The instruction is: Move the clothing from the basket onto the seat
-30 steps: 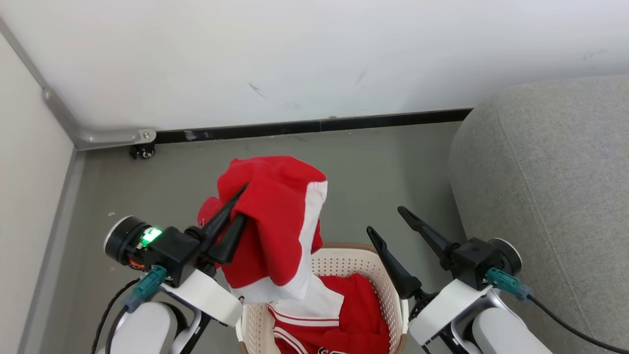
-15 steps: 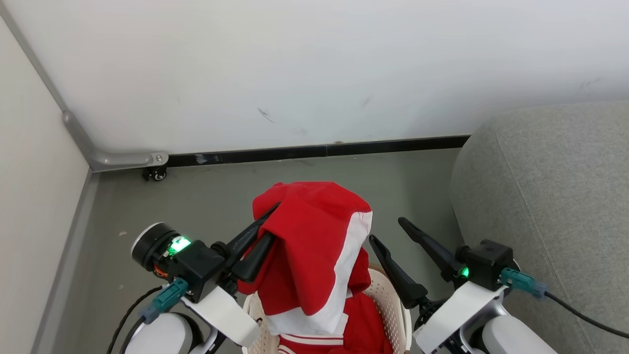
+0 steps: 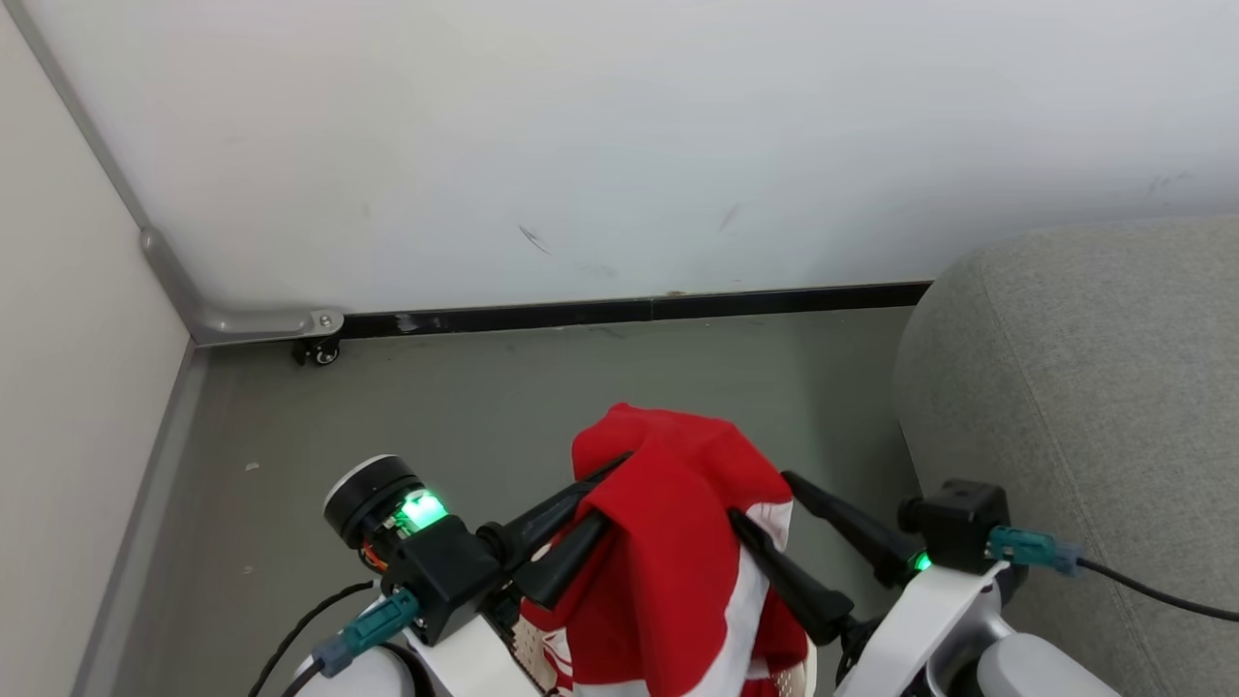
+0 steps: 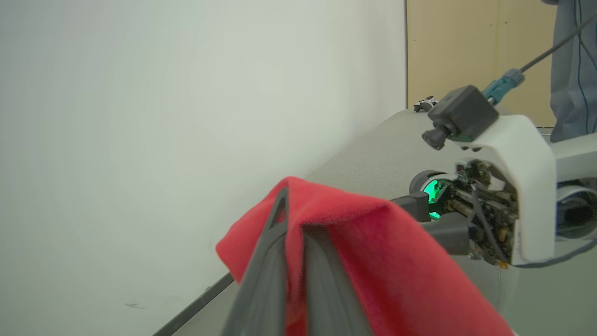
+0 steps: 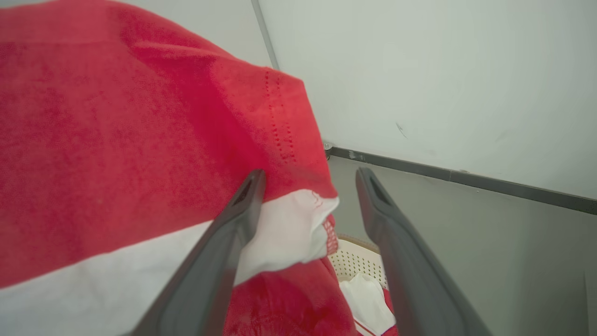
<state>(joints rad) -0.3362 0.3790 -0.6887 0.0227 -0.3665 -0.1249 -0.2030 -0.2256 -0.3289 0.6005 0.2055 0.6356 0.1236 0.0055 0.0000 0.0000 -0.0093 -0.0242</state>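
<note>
Left gripper is pinching the clothing between closed fingers, pointing up and right from lower left, while right gripper is holding its fingers spread wide, pointing up-left just beside it.

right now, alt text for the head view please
The left gripper is shut on a red and white garment, holding it up over the grey floor. The right gripper stands open beside it, with the grey seat at right.

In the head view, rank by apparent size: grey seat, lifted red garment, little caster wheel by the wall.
1. grey seat, though cut off by the frame
2. red garment, enlarged by nearness to the camera
3. caster wheel
</note>
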